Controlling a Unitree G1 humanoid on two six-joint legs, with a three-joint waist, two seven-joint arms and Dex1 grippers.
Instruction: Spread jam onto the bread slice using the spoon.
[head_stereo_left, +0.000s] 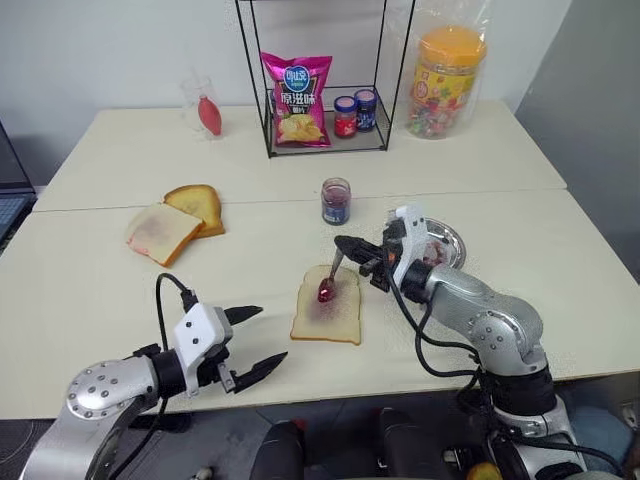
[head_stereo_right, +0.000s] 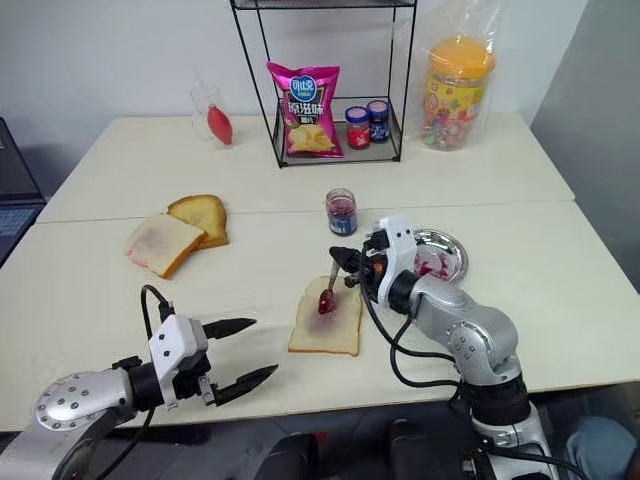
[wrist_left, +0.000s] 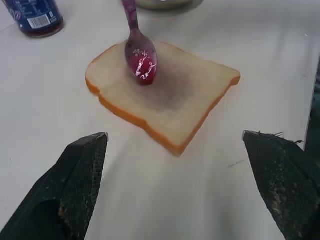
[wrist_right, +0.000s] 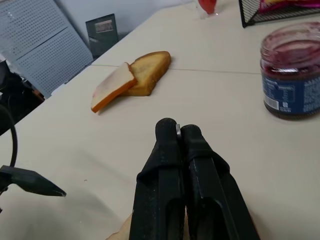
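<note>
Spoon (head_stereo_left: 329, 278) with jam (wrist_left: 142, 64) on its bowl sits on the bread slice (head_stereo_left: 328, 309), mid surface (head_stereo_left: 90, 300). My right hand (head_stereo_left: 347, 250) clamped on its handle, roughly level. Left hand (head_stereo_left: 257, 341) apart, hovering near edge. Jam jar (head_stereo_left: 336, 201) just behind.

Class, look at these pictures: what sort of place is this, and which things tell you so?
Probably an indoor test room or lab set up as a snack table: plain pale tables against a bare wall, a wire rack holding a crisp packet, and a sweets tub.

Pale table (head_stereo_left: 90, 290) is seen carrying bread slice (head_stereo_left: 328, 308) just below right gripper (head_stereo_left: 346, 249), open jam jar (head_stereo_left: 336, 201) beyond it, metal dish (head_stereo_left: 446, 240) beside it.
</note>
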